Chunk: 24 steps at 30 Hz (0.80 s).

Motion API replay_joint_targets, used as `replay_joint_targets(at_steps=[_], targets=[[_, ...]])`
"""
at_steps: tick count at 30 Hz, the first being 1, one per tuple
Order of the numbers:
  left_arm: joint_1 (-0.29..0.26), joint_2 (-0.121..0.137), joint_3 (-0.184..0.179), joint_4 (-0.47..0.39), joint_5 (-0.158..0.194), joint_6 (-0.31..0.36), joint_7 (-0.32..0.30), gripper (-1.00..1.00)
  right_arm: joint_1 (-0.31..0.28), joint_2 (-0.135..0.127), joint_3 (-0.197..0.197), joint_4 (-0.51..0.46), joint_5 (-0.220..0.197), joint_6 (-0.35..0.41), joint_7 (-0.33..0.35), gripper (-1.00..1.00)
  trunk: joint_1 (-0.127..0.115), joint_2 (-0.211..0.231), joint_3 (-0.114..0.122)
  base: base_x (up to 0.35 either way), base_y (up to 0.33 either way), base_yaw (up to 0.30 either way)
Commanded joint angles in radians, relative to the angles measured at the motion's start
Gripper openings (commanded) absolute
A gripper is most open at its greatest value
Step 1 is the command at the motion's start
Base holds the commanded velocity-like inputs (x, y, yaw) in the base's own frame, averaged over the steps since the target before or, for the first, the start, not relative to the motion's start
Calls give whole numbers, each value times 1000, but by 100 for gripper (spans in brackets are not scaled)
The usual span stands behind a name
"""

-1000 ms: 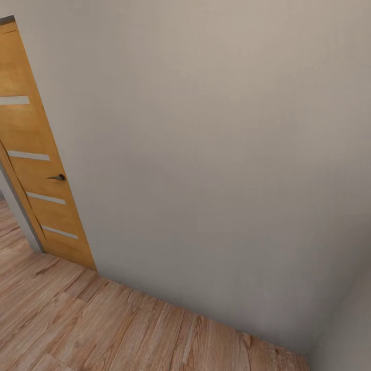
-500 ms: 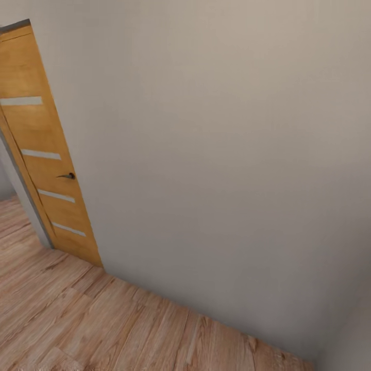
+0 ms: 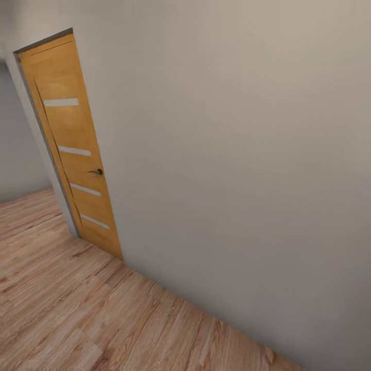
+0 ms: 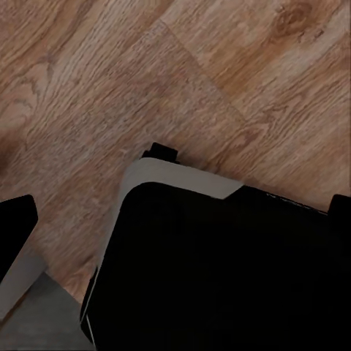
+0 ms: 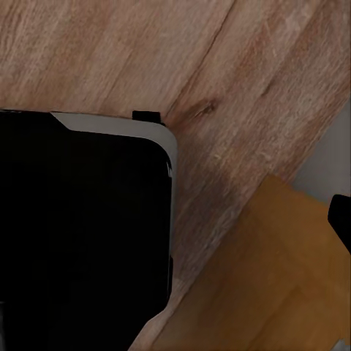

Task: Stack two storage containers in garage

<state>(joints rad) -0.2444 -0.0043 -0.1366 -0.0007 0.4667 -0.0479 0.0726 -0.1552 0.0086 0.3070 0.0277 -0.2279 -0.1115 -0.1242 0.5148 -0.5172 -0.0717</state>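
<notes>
Matt, smooth grey-white wall (image 3: 242,154) ahead of me, amber wood door (image 3: 72,144) with pale frosted strips and dark metal handle (image 3: 96,172), light grained wood plank floor (image 3: 77,319), my black base (image 4: 219,270) with smooth grey trim

A plain grey-white wall (image 3: 232,154) spans most of the head view; a honey-coloured wooden door (image 3: 72,149) with four pale horizontal strips and a small dark handle (image 3: 96,171) stands at the wall's left end; beyond the door a second grey wall (image 3: 18,149) recedes; light wood plank flooring (image 3: 77,314) runs below the door and wall; the lighting is soft and even.
</notes>
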Motion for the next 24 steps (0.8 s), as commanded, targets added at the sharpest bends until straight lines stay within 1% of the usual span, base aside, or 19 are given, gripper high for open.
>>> replay_joint_targets(at_steps=[1,6,24], targets=[[-1,0,-9,1,20,1,7,100,-1,0,8,3,-10,-6,-2,100,0,-2,-2,0,0,273],[-1,1,-10,1,37,10,12,100,-1,0,9,3,-10,-7,-2,100,0,-2,-2,0,0,273],[-1,-3,-11,-1,38,-5,10,100,-1,2,9,3,-9,-7,-2,100,0,-2,2,0,0,273]])
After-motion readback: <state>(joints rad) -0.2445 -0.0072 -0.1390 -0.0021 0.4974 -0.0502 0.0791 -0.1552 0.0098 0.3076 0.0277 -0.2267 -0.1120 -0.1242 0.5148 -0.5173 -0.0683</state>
